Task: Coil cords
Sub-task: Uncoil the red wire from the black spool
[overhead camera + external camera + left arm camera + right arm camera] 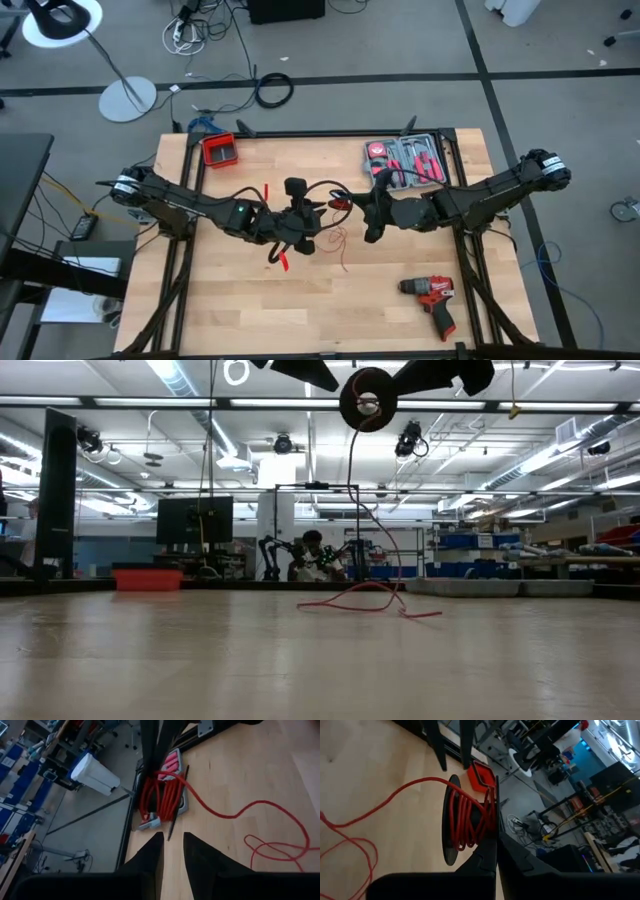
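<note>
The cords show as a red wire wound in several turns on a black spool (465, 820), which is held high over the table's middle (336, 204) and is seen as a round disc in the low view (368, 398). My right gripper (496, 845) is shut at the spool's side. From the spool the red wire drops to slack loops lying on the table (368, 600). My left gripper (173, 837) faces the spool from the table's left, with its fingers a little apart. The spool's thin black flange edge (176, 810) reaches to their gap. A red clip (283, 262) shows beside the left gripper. My right gripper is shut on the spool at the rim of its near black flange (492, 827), coming nearly level from the table's right. Only the fingertips meet it. The spool is lifted clear, its axis about level, and the wire hangs slack below it. My left gripper has the black flange edge at its fingertips (157, 845); I cannot tell whether it touches.
A red drill (432, 298) lies at the near right. A grey tray of red-handled tools (405, 160) stands at the far right and a red bin (220, 150) at the far left. Bare wood lies along the near edge.
</note>
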